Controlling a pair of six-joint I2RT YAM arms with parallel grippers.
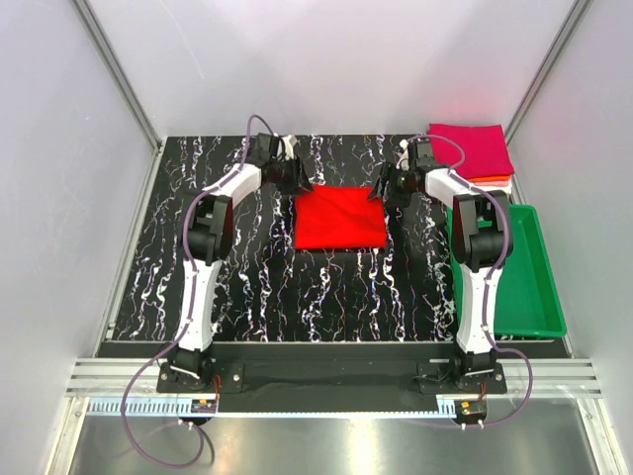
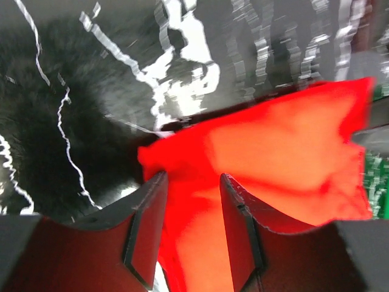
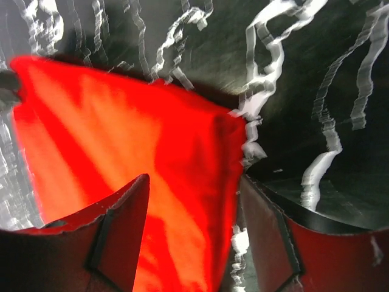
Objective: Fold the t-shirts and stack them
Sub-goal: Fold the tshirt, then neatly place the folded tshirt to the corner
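Note:
A bright red t-shirt (image 1: 339, 220) lies folded as a flat rectangle in the middle of the black marbled table. My left gripper (image 1: 300, 182) is over its far left corner. In the left wrist view its jaws (image 2: 193, 179) stand apart, with the red cloth (image 2: 285, 152) between and beyond them. My right gripper (image 1: 387, 188) is over the far right corner. Its jaws (image 3: 194, 181) stand wide apart over the shirt's right edge (image 3: 206, 152). A stack of folded shirts (image 1: 471, 148), magenta on top with orange and white edges showing below, sits at the back right.
A green plastic tray (image 1: 547, 287) stands along the right side of the table, next to the right arm. White walls with metal posts close in the back and sides.

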